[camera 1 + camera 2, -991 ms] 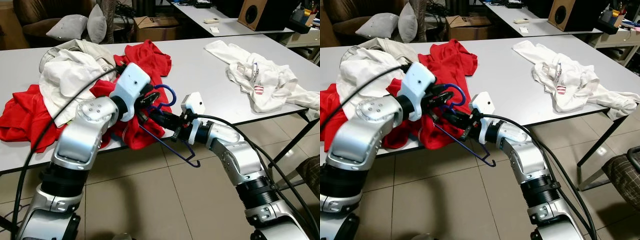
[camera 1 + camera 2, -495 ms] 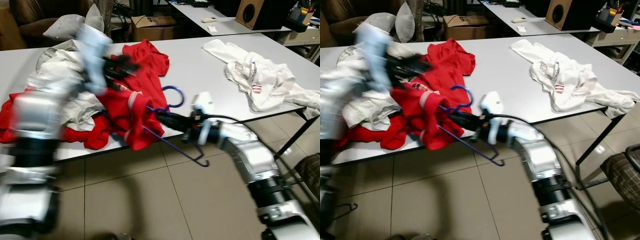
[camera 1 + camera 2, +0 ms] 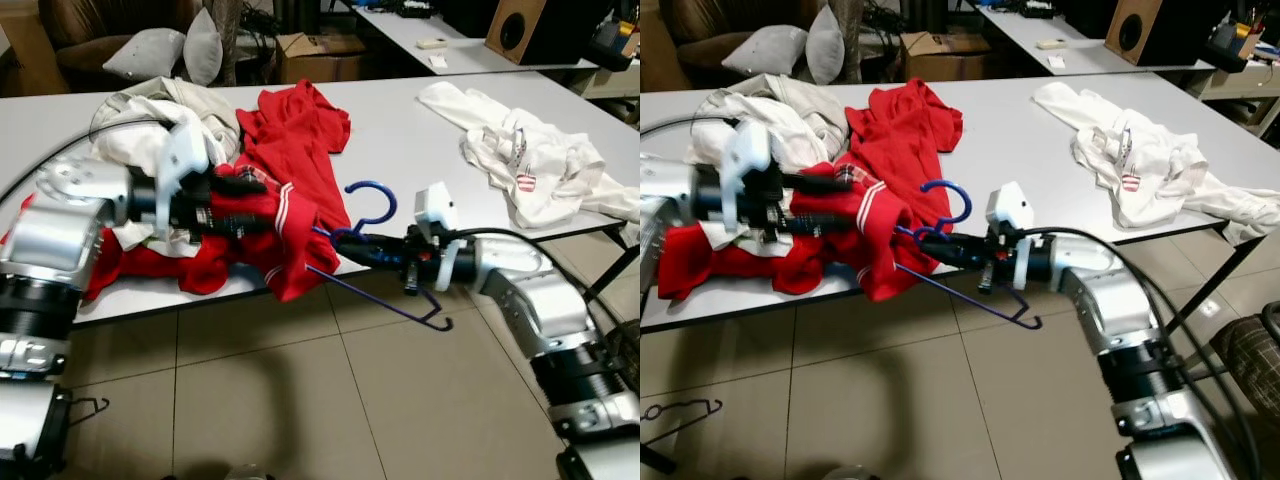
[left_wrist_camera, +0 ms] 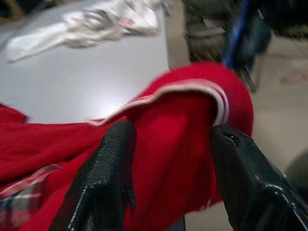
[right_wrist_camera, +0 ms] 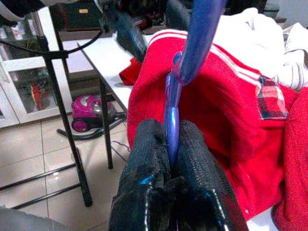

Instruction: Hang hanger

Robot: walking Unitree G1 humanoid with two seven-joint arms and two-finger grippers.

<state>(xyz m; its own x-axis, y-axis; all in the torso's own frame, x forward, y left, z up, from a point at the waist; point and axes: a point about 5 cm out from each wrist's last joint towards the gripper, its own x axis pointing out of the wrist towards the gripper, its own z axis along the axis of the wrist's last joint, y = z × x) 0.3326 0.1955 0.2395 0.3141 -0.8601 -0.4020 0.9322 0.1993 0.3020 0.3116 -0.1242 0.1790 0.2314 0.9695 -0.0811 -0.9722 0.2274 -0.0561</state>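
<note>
The blue hanger (image 3: 372, 255) sat at the near edge of the white table (image 3: 400, 140), its hook curling upward over the tabletop and its lower wire arm slanting down past the edge toward the tiled floor (image 3: 300, 400). One end of it was buried in the red shirt (image 3: 280, 215), whose white-striped collar bulged over the table edge.

The right gripper (image 3: 345, 243) reached in from the robot's right, level with the table edge, and had its two black fingers (image 5: 149, 159) pressed together on the hanger's shaft just below the hook, with no gap visible between them. The left gripper (image 3: 245, 205) lay over the red shirt on the table. From the wrist camera its fingers (image 4: 108, 178) stood apart with red cloth bunched between them; whether the pads actually pinched the fabric was hard to tell, since the picture was soft.

Behind the red shirt a heap of white clothes (image 3: 150, 135) was piled on the table. Farther to the robot's right, well apart from the hanger, a second white garment (image 3: 530, 165) lay spread toward the table's corner. A black hanger (image 3: 680, 415) lay on the floor.
</note>
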